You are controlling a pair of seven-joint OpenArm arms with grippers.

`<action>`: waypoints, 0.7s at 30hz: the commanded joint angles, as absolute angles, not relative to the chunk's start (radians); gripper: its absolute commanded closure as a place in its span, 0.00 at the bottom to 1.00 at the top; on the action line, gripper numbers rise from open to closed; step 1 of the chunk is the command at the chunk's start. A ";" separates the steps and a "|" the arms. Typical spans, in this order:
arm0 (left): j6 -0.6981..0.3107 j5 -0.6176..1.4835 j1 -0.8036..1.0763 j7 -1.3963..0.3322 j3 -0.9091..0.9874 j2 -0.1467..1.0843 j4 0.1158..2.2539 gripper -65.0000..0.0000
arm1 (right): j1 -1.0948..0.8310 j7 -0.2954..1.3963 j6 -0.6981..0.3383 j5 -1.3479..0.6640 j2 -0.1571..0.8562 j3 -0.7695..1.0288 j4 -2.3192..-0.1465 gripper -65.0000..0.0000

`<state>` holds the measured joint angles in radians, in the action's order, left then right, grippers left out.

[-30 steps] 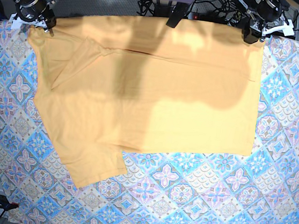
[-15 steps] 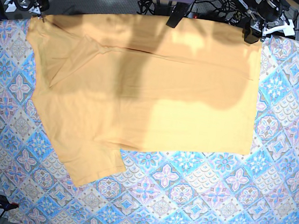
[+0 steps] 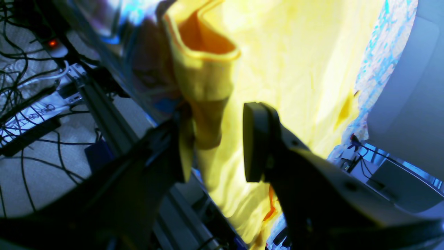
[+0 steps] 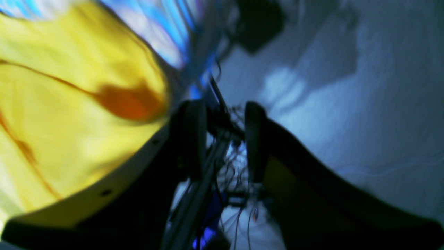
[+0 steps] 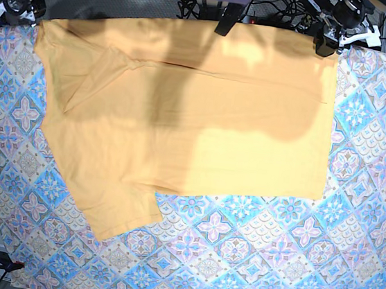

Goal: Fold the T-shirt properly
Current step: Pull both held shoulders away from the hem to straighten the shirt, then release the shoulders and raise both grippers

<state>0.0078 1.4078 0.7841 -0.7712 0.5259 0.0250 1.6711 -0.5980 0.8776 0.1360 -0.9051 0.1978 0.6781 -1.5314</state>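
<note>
On my left wrist view, the left gripper (image 3: 213, 144) stands partly open, its two dark fingers set apart with a bunched fold of the T-shirt (image 3: 288, 69) hanging between them. The cloth lies against the left-hand finger (image 3: 166, 152); a clear gap shows between it and the right-hand pad, so I cannot tell whether the fold is truly pinched or only draped there. In the base view this gripper (image 5: 326, 42) sits at the shirt's far right corner, at the table's back edge.

The right gripper (image 4: 222, 139) has its jaws apart and nothing between them: only cables and frame show through the gap. The yellow cloth (image 4: 69, 104) lies off to one side of it, not in the jaws. That view is blurred. In the base view I find this gripper (image 5: 17, 4) at the far left corner, just beyond the shirt's edge.

The T-shirt (image 5: 189, 116) lies spread flat across the far half of the tablecloth (image 5: 271, 258), its top edge along the table's back edge. One sleeve points toward the near left. A second sleeve lies folded onto the body near the far left. Arm shadows cross the middle of the cloth.
</note>
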 commanded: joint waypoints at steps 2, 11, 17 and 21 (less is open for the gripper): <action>-0.002 1.423 0.796 -0.794 0.532 0.038 1.689 0.65 | -0.602 0.872 0.130 -0.918 0.214 0.685 -1.573 0.72; -0.004 1.425 0.792 -0.863 0.533 0.048 1.689 0.58 | -0.581 0.875 0.130 -0.918 0.222 0.679 -1.621 0.72; -0.004 1.425 0.802 -0.866 0.533 0.050 1.689 0.14 | -0.568 0.875 0.130 -0.918 0.222 0.682 -1.624 0.72; -0.004 1.428 0.819 -0.915 0.533 0.045 1.689 0.02 | -0.567 0.875 0.130 -0.918 0.222 0.684 -1.624 0.72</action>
